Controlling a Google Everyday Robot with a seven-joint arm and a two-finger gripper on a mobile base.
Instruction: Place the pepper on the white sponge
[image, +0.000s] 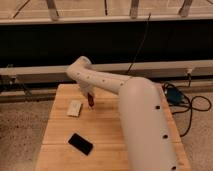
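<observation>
The dark red pepper (90, 100) hangs from my gripper (89, 96), just above the wooden table (110, 125) at its middle back. The gripper is shut on the pepper's upper end. The white sponge (74, 108) lies flat on the table just to the left of the pepper, a short gap away. My white arm (140, 120) reaches in from the lower right and hides the table's right half.
A black phone (80, 144) lies on the table's front left. A dark wall and a pale rail run behind the table. Cables and a blue object (175, 96) lie on the floor to the right.
</observation>
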